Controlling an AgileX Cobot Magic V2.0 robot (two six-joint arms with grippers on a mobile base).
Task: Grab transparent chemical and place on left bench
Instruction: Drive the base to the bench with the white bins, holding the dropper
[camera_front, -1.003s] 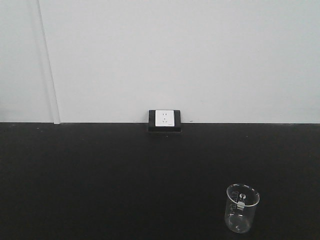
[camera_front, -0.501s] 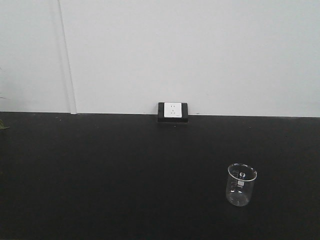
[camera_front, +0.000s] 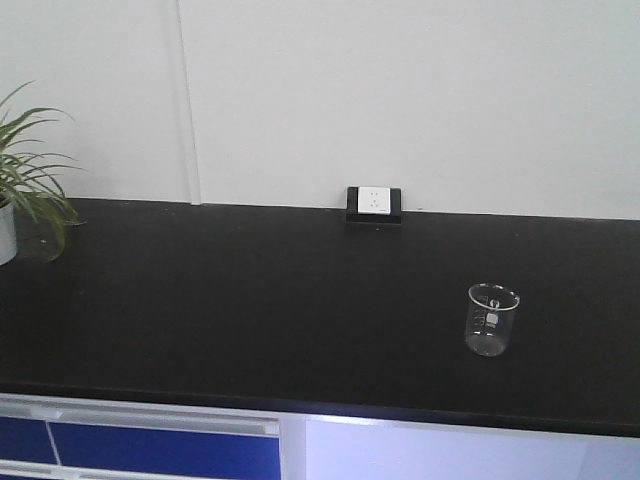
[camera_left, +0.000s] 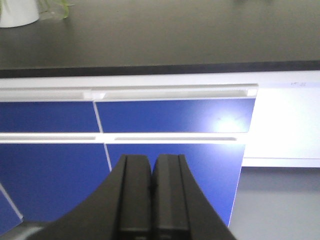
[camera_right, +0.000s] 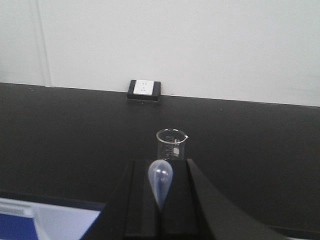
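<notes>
The transparent chemical, a small clear glass beaker (camera_front: 492, 320) with faint printed markings, stands upright on a black counter right of centre. In the right wrist view the beaker (camera_right: 171, 144) is just beyond my right gripper (camera_right: 160, 167) and apart from it. That gripper is shut on a pale bluish-white plastic dropper (camera_right: 160, 181), whose bulb sticks up between the fingers. My left gripper (camera_left: 151, 162) is shut with nothing in it, held low in front of blue cabinet drawers (camera_left: 175, 115). The left bench is out of view.
The black counter (camera_front: 250, 300) runs along a white wall with a white wall socket (camera_front: 374, 202) at its back edge. A potted plant (camera_front: 25, 195) stands at the far left. Blue and white cabinet fronts (camera_front: 160, 445) lie below the counter's front edge.
The front view has drawn back and shifted. The beaker now looks smaller and farther off, and the plant, the counter's front edge and the cabinets have come into sight.
</notes>
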